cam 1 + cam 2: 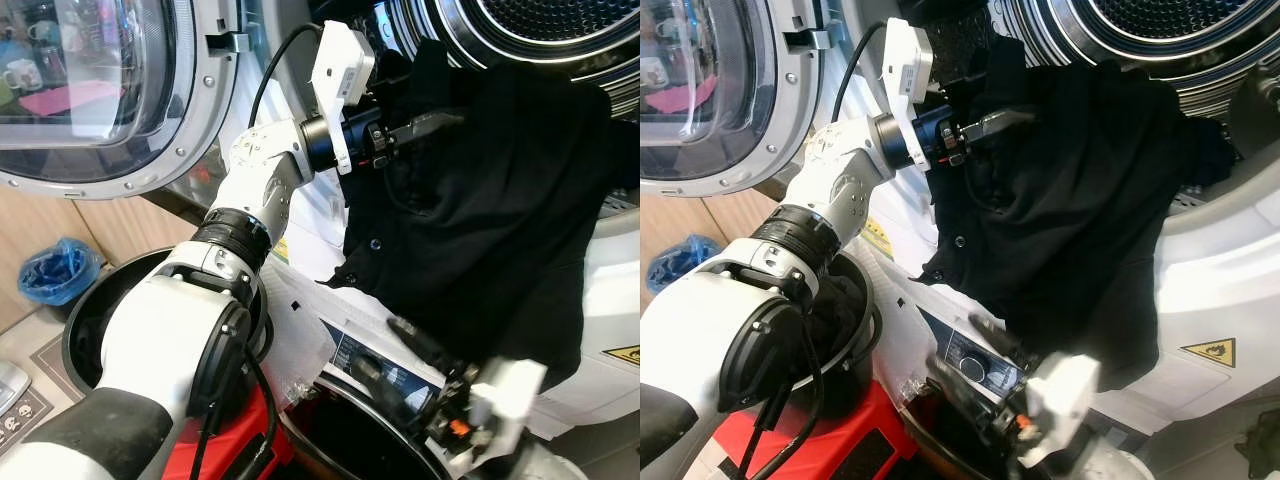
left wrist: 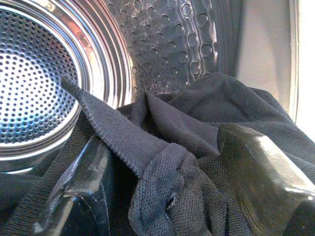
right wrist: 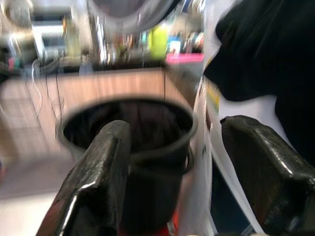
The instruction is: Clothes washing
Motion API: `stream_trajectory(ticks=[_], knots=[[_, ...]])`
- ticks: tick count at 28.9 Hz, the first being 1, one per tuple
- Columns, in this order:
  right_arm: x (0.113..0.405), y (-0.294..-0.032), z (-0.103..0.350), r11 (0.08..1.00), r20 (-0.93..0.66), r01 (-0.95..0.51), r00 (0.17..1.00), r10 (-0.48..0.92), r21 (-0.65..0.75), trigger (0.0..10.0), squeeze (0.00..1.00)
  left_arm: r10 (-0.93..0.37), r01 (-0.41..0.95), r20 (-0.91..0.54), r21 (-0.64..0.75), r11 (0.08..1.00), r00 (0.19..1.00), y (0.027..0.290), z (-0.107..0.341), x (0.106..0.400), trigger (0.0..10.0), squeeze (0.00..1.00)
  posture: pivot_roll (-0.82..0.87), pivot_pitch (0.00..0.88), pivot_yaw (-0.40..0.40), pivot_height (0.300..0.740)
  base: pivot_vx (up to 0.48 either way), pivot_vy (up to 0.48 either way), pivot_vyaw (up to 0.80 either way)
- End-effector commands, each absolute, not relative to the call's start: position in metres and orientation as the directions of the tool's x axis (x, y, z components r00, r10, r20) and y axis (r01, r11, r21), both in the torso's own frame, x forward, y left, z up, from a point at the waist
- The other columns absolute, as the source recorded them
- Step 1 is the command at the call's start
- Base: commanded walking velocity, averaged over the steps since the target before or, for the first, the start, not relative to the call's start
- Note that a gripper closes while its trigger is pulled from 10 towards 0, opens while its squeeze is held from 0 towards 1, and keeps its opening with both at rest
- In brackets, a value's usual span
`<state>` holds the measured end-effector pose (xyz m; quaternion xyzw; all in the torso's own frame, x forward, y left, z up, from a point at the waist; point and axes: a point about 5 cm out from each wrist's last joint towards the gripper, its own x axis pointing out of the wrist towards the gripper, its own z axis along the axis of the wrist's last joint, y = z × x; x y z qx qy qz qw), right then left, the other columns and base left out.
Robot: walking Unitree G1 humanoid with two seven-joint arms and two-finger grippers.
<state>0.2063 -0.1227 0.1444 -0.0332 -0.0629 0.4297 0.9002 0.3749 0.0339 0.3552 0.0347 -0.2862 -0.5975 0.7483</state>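
Up at twelve o'clock, your left gripper (image 1: 425,125) has its fingers open around the black garment (image 1: 480,210) at the mouth of the washer drum (image 2: 34,73); in the left wrist view a bunched fold of knit cloth sits between the two fingers (image 2: 256,167). The garment hangs out of the opening and drapes down the machine's white front. At five o'clock your right gripper (image 3: 172,162) is blurred, its fingers spread with nothing between them, just below the cloth's hem. At eight o'clock a black laundry bucket (image 3: 133,132) stands beside the machine, dark clothes inside.
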Motion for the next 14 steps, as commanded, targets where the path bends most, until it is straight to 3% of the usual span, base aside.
stream_trajectory(ticks=[1,4,8,14], knots=[[0.212,-0.118,0.144,0.628,0.069,-0.762,0.626,0.777,-0.155,10.0,0.00,-0.925,0.869,0.365,0.418,0.266,0.108,0.033,0.356,0.374,10.0,0.00,0.02,0.101,-0.005,0.740,0.000,0.000,0.00],[0.225,-0.111,0.149,0.647,0.077,-0.733,0.647,0.758,-0.208,10.0,0.00,-0.926,0.867,0.363,0.425,0.260,0.100,0.035,0.356,0.374,10.0,0.00,0.03,0.095,-0.006,0.740,0.000,0.000,0.00],[0.252,-0.108,0.155,0.741,0.113,-0.610,0.746,0.657,-0.281,10.0,0.00,-0.925,0.859,0.370,0.440,0.261,0.091,0.038,0.359,0.373,10.0,0.00,0.04,0.090,-0.007,0.740,0.000,0.000,0.00],[0.265,-0.105,0.151,0.759,0.070,-0.553,0.791,0.608,-0.345,10.0,0.00,-0.929,0.859,0.363,0.450,0.246,0.076,0.039,0.358,0.372,10.0,0.00,0.04,0.085,-0.009,0.740,0.000,0.000,0.00]])
